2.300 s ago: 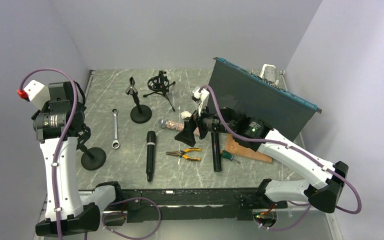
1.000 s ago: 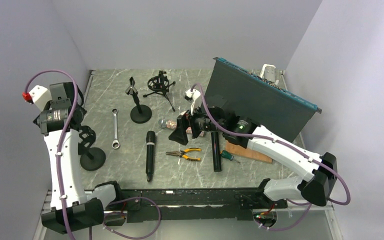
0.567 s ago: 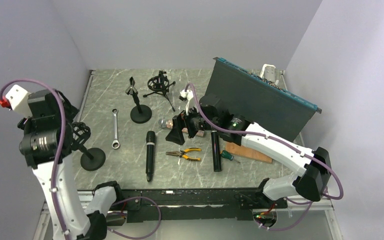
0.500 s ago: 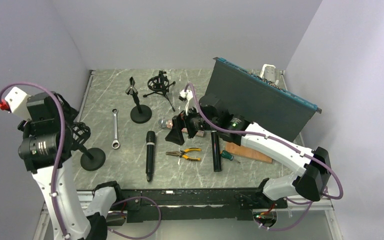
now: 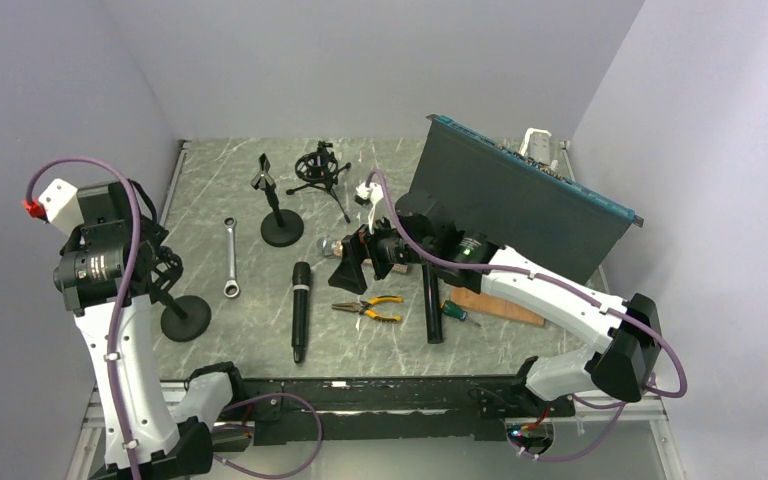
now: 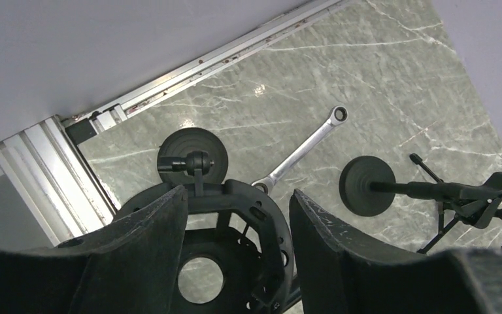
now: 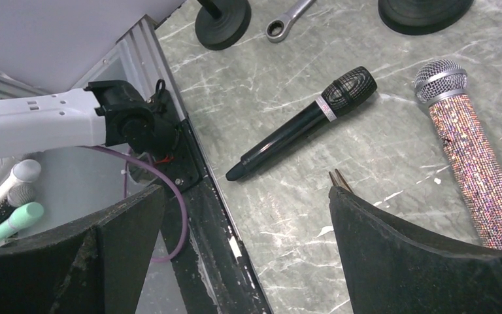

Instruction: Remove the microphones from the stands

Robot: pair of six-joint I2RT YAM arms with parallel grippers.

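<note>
Looks basically done to me: the black microphone (image 5: 300, 311) lies flat just left of the pliers (image 5: 368, 307), and the shock mount stand (image 6: 266, 229) far left of them sits empty. The left gripper (image 6: 237, 196) is partly open and the right gripper (image 7: 245, 196) gapes wide, both holding nothing. Next I'd just pull the arms clear.

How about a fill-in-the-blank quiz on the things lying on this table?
The glittery microphone has a ____ mesh head. In the top view, the black microphone lies between the wrench and the ____. The jaws of the left gripper and the right gripper both stand ____. Missing words: silver; pliers; open.
</note>
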